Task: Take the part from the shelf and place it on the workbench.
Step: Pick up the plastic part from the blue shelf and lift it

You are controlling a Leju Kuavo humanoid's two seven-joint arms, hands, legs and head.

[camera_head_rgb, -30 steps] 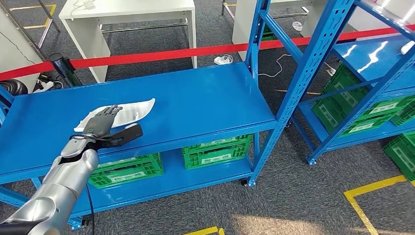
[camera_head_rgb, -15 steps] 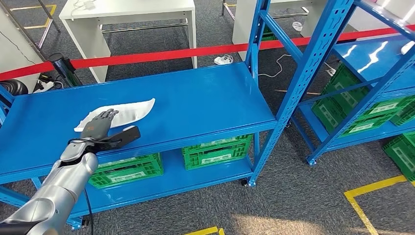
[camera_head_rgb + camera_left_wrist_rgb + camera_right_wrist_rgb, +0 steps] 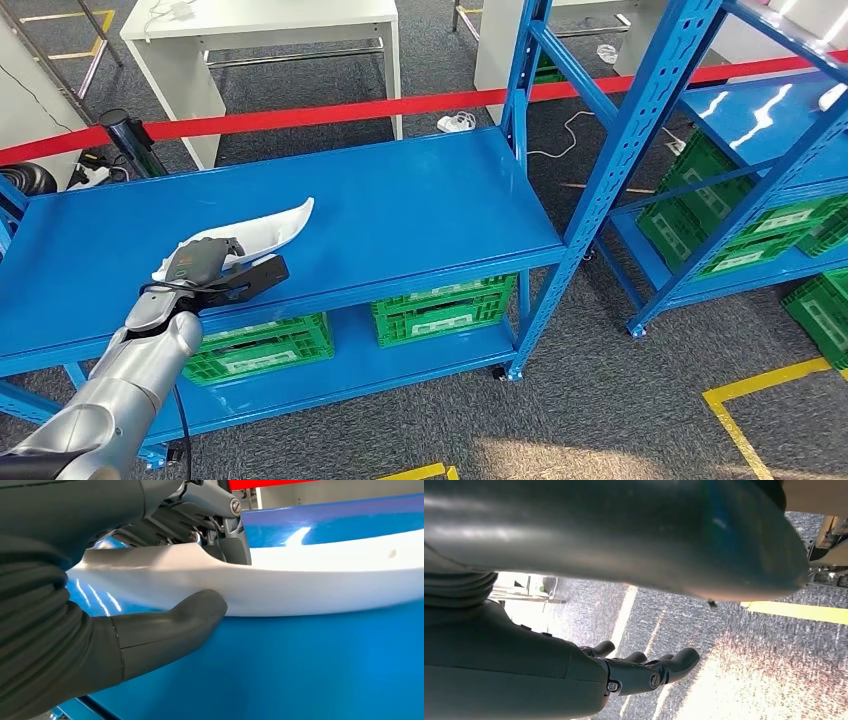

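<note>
1. Head view: big blue metal shelf rack (image 3: 400, 215) with a flat glossy top deck, second blue rack (image 3: 770, 110) just beside it to the right, grey carpet floor (image 3: 620, 420) beneath.
2. Under the blue deck: green slotted plastic crates (image 3: 445, 310) on the lower level.
3. Behind the rack: white table (image 3: 260, 30) and red barrier tape (image 3: 330, 110).
4. Near the deck's front left edge: left hand (image 3: 205, 268) clamped on the long white curved plastic part (image 3: 270, 225), thumb under, fingers (image 3: 235, 545) over, far end tilted up off the deck.
5. Right wrist view: right hand (image 3: 644, 672) over the carpet, fingers loosely curled, nothing held.
</note>
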